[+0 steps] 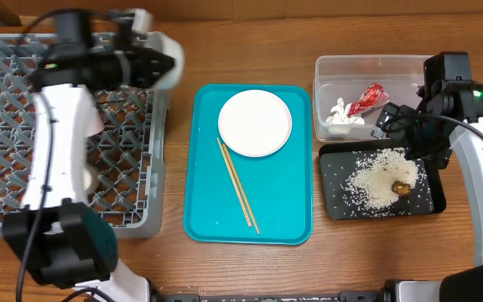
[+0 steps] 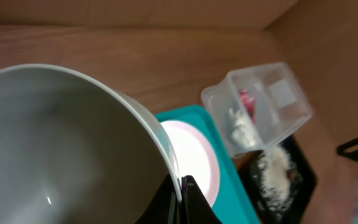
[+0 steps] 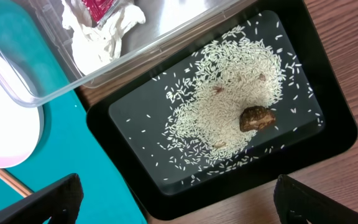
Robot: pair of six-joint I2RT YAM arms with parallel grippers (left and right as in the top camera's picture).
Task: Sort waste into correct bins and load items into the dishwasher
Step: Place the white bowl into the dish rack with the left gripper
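Note:
My left gripper (image 1: 151,60) is shut on the rim of the grey bowl (image 1: 171,69) and holds it above the right edge of the grey dish rack (image 1: 7,126); in the left wrist view the jaws (image 2: 182,190) pinch the bowl's rim (image 2: 61,143). The white plate (image 1: 255,122) and the chopsticks (image 1: 237,183) lie on the turquoise tray (image 1: 216,218). The clear tub (image 1: 324,67) holds the red wrapper (image 1: 367,99) and the white tissue (image 1: 340,113). The black tray (image 1: 334,205) holds the rice (image 3: 229,106) and the brown lump (image 3: 257,117). My right gripper (image 3: 188,205) is open and empty above the black tray's far edge. I cannot make out the pink bowl or the cup.
The left arm covers part of the rack. The tub and the black tray sit close together right of the turquoise tray. Bare wooden table (image 1: 250,50) lies behind the tray and along the front edge.

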